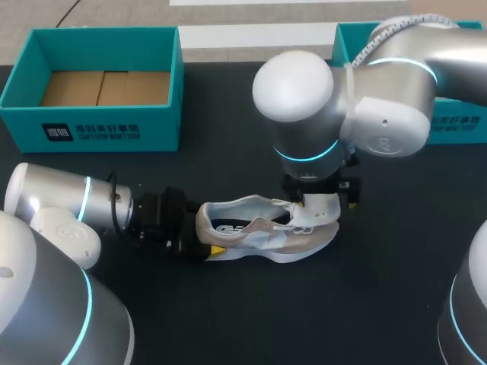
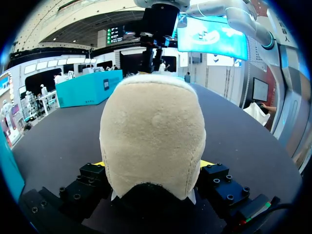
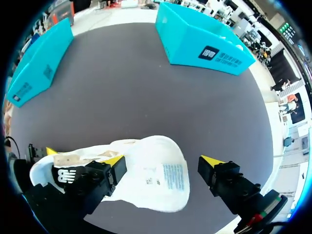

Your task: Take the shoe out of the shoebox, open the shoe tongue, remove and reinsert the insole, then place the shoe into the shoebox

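Our left gripper (image 2: 152,165) clamps the sneaker's (image 1: 259,228) heel; our right gripper (image 3: 163,160) stands spread wide astride the white tongue (image 3: 146,165), whose printed label (image 3: 174,176) faces up.

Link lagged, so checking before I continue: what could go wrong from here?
Right gripper hangs open over the white flap at the toe; closing may miss it or pinch the upper. Left gripper clamps only the heel of the shoe; a pull at the toe could twist it loose.

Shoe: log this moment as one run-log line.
shoe: on table, outside shoebox | left jaws: shut on heel | right jaws: open over toe end | shoebox: empty
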